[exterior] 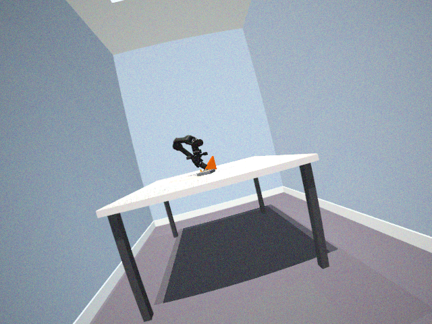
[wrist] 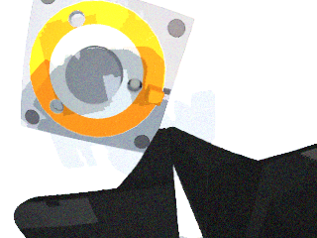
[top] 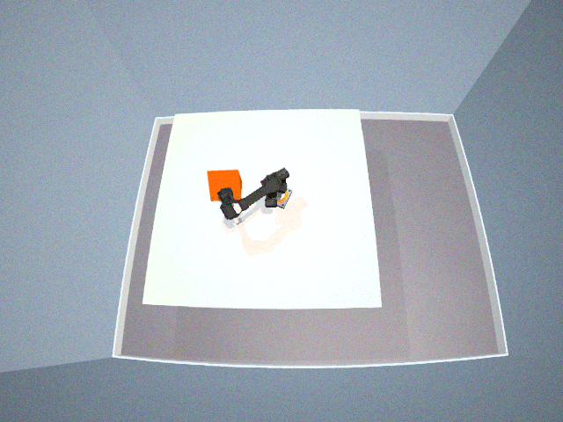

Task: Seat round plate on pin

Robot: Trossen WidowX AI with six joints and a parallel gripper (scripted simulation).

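The gripper point(wrist: 173, 159) is pressed together on nothing, its dark fingers just short of the plate point(wrist: 99, 122) — near the orange tab point(wrist: 155, 95). The plate rings the post point(wrist: 93, 75) on the grey base point(wrist: 181, 47), on the white table point(exterior: 244, 167). A small hole point(wrist: 135, 85) shows beside the tab.
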